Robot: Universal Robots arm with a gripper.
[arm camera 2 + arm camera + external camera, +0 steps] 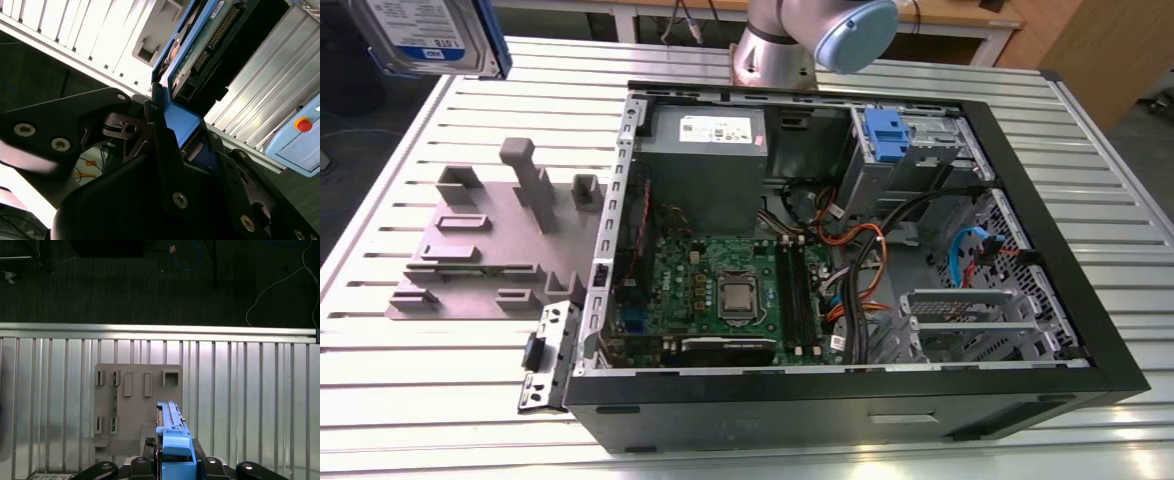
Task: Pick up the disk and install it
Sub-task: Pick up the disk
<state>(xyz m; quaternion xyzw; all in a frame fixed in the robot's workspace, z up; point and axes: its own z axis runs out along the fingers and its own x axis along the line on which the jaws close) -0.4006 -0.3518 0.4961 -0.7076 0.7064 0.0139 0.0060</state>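
Note:
The disk [427,35] hangs high in the air at the exterior view's upper left, its white-and-blue label facing the camera. In the second wrist view its green circuit board [200,55] and blue side rail [177,120] run away from my gripper [187,137], whose black fingers [160,150] are shut on the rail end. In the first wrist view the disk [172,432] stands edge-on in my gripper [175,462], above the grey fixture [137,400]. The open computer case [1067,260] lies to the exterior view's right of the disk.
A grey fixture [494,240] with upright posts sits on the slatted metal table [427,380] beside the case. Inside the case are a motherboard [720,290], a grey power supply [707,150], cables and a blue clip [887,135] at the drive bay. The arm's base [781,50] stands behind the case.

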